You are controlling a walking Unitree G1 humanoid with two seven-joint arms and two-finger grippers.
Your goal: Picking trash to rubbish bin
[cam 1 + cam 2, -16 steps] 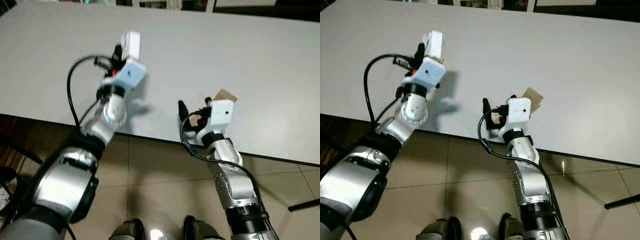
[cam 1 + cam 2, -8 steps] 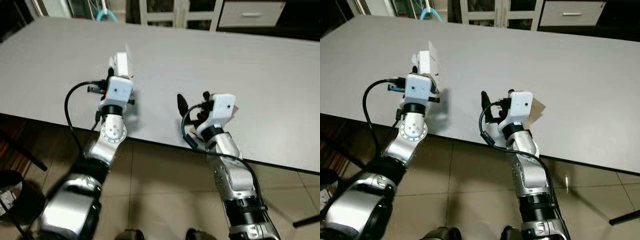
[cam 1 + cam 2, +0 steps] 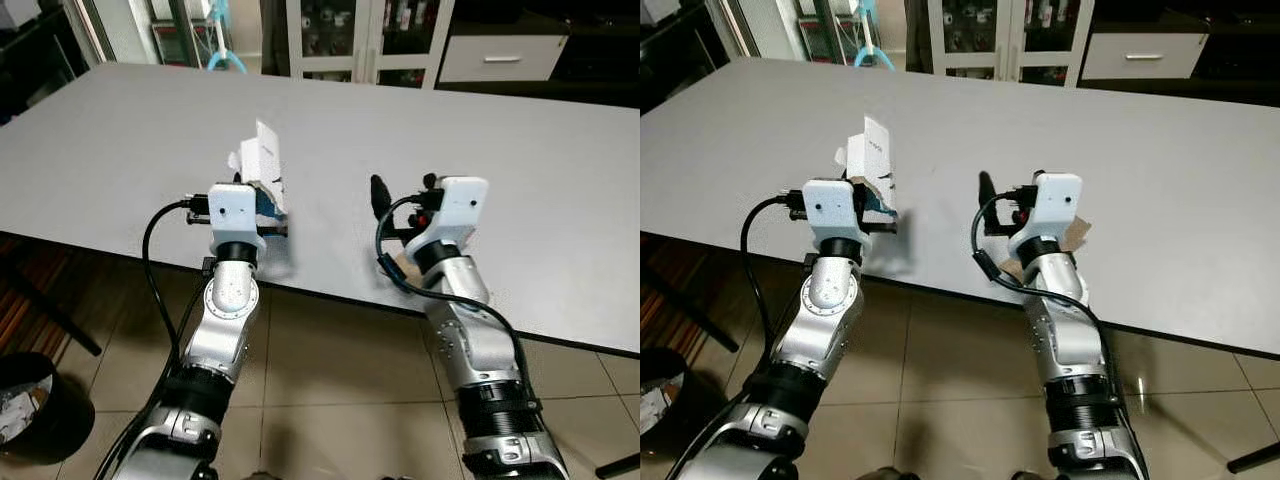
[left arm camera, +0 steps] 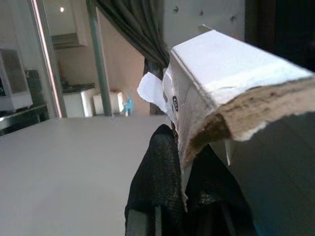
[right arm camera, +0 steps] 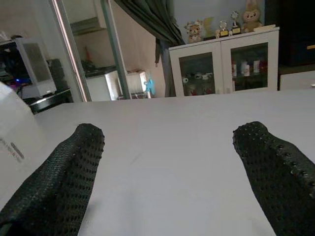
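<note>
Item, lower left of frame: black bin (image 3: 25, 405) on the floor, well apart from the table edge (image 3: 90, 243); left gripper (image 3: 262, 205), left of centre, clamped on the torn white carton (image 3: 262, 162), held upright above the table; keep your squeeze firm and swing it clear of the edge before lowering. Item, right of centre: right gripper (image 5: 162, 172) spread wide, holding nothing; brown cardboard scrap (image 3: 1076, 232) lies behind that wrist near the edge; open floor lies between the arms and bin.

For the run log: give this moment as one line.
left gripper: shut on torn box | right gripper: open above table | bin: on floor
</note>
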